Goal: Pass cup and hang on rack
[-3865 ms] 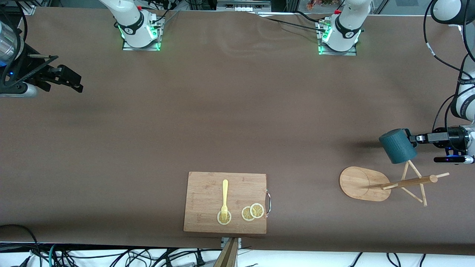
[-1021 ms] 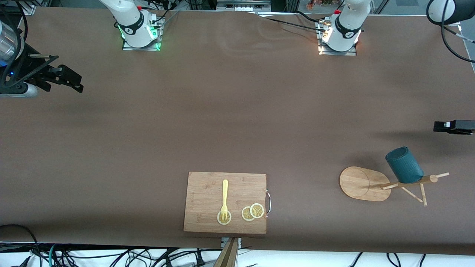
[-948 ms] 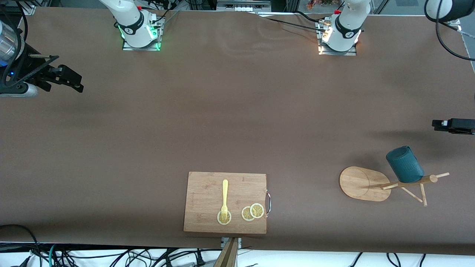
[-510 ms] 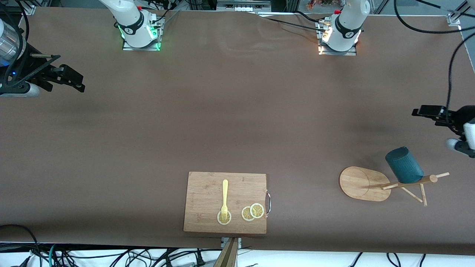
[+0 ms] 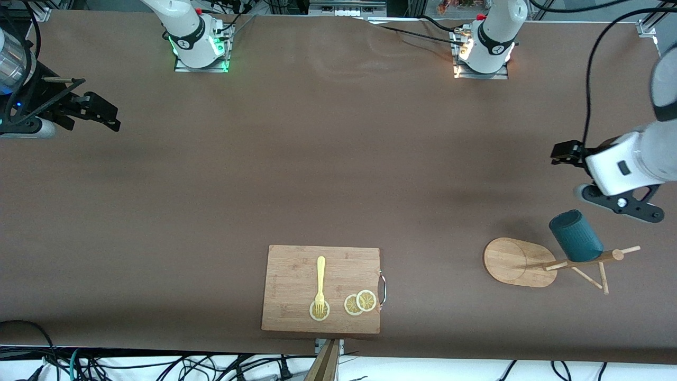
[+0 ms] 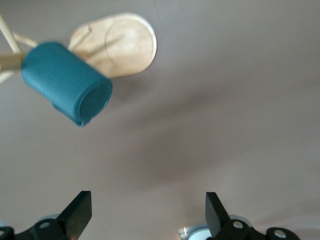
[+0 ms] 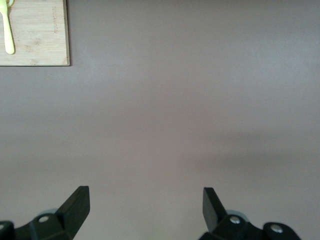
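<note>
The teal cup point(image 5: 576, 236) hangs on a peg of the bamboo mug tree point(image 5: 519, 262), which stands toward the left arm's end of the table, nearer the front camera than either base. In the left wrist view the cup point(image 6: 66, 82) hangs tilted, mouth angled down and outward, with the rack's oval base point(image 6: 120, 46) just beside it and nothing gripping it.

The left gripper point(image 5: 566, 153) is up over bare table, apart from the cup, its fingers point(image 6: 77, 214) spread wide and empty. The right gripper point(image 5: 100, 112) waits over the right arm's end of the table, fingers point(image 7: 75, 206) likewise released with nothing between them.

Judging by this, the hang is done and the step in hand is the left arm's retreat. To do it well, the arm should pull up and away on a line that keeps its wrist and cable clear of the slim pegs point(image 5: 603, 278), since a brush could rock the tree or knock the cup off. Fingers should stay apart until clear. The cutting board point(image 5: 296, 264) with its yellow fork point(image 5: 320, 283) and lemon slices point(image 5: 360, 302) lies well apart and needs no attention
</note>
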Tool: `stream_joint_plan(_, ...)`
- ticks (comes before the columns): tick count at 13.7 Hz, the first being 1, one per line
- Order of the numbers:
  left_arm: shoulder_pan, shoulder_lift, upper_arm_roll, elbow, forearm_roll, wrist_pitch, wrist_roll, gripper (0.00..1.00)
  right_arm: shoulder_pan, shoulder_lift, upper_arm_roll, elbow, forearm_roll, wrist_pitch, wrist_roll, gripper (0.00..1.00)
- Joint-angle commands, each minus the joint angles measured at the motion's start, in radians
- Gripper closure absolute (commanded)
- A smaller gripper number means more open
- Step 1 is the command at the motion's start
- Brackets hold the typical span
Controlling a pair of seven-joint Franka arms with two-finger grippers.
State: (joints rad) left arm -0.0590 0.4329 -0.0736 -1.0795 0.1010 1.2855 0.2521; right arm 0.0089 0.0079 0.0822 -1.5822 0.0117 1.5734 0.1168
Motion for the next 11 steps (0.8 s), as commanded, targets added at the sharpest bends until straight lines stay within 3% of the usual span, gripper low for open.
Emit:
stream_joint_plan(1, -0.019, -0.308, 0.04, -0.447, 0.014, 0.298, -0.026, 0.0, -0.001, 0.003, -0.002, 0.014, 0.014, -0.018, -0.006, 0.0)
stream_joint_plan(5, 0.011, -0.454, 0.057, -0.676, -0.099, 0.492, -0.122, 0.0, 0.0, 0.003, -0.002, 0.014, 0.013, -0.016, -0.005, 0.0)
stream_joint_plan(9, 0.019, -0.471, 0.057, -0.711, -0.104, 0.518, -0.122, 0.0, 0.0, 0.003, -0.002, 0.014, 0.013, -0.016, -0.005, 0.0)
stream_joint_plan(11, 0.018, -0.444, 0.052, -0.683, -0.093, 0.514, -0.12, 0.0, -0.001, 0.003, -0.002, 0.014, 0.013, -0.016, -0.005, 0.0)
